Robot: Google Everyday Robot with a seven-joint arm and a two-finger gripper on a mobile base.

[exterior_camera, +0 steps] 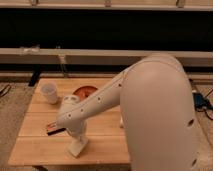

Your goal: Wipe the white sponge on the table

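The table (107, 146) is a low one with a light wooden plank top, and it fills the lower left of the camera view. My big white arm reaches across it from the right. My gripper (76, 141) points down at the table's front left part. It is shut on the white sponge (78, 149), a small pale block pressed against the planks near the front edge.
A dark box with an orange label (53, 130) lies just left of the gripper. A white cup (49, 93) stands at the back left, with a reddish bowl (83, 91) beside it. A long low bench and a dark wall run behind the table.
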